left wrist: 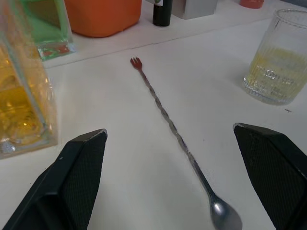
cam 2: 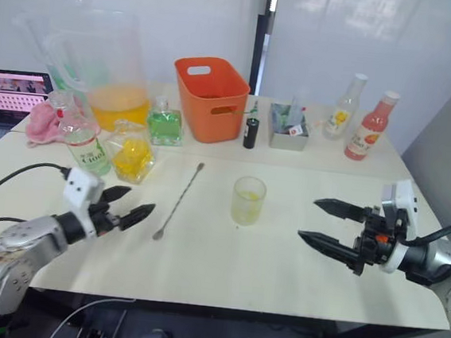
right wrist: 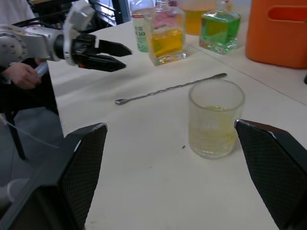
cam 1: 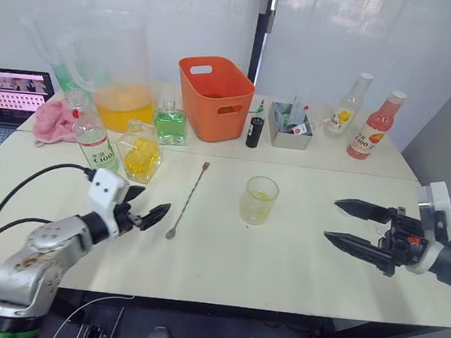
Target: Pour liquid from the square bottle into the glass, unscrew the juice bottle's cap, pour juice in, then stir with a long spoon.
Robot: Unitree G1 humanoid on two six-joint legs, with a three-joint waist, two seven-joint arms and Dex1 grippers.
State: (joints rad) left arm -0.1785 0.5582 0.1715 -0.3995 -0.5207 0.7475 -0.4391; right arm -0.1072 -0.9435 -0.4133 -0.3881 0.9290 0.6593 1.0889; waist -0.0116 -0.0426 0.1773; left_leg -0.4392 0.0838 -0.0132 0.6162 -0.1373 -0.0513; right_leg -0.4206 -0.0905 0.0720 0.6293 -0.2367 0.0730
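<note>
laptop [cam 1: 10,97] at far left edge of the table [cam 1: 280,262], screen lit. pink cloth [cam 1: 53,120] just beside it. behind that, a big clear pitcher [cam 1: 115,70] with orange liquid in its base. clear bottle with green-white label [cam 1: 93,136] stands in front of the pitcher, upright.

left gripper [cam 1: 148,209] hovers low over the table near the front-left, fingers spread apart, nothing in them. left wrist view has the spoon's bowl end lying between its 2 fingertips' line of sight, not touched.

square bottle [cam 1: 141,151] with yellow liquid stands upright just right of the labelled bottle, behind the left gripper. a second square bottle with green liquid [cam 1: 170,121] sits further back, next to the orange basket [cam 1: 214,96].

long spoon [cam 1: 188,199] lies flat on the table, diagonal: bowl toward the front near the left gripper, forked tip toward the back. it lies between the yellow square bottle and the glass, touching neither.

glass [cam 1: 258,199] upright around table centre, a little pale yellow liquid in the bottom. nothing in it besides liquid.

back row right of the basket: small dark bottle [cam 1: 255,130], then a grey tray [cam 1: 289,127] holding small items, then a clear bottle with yellow label [cam 1: 348,106], then juice bottle [cam 1: 375,124] with pink-red liquid, white cap on, upright, well apart from both grippers.

right gripper [cam 1: 356,225] is at the right side of the table, level with the glass and well clear of it, fingers wide apart, pointing toward the glass, empty.

person's hand [right wrist: 19,74] seen at the table's left edge in the right wrist view.
</note>
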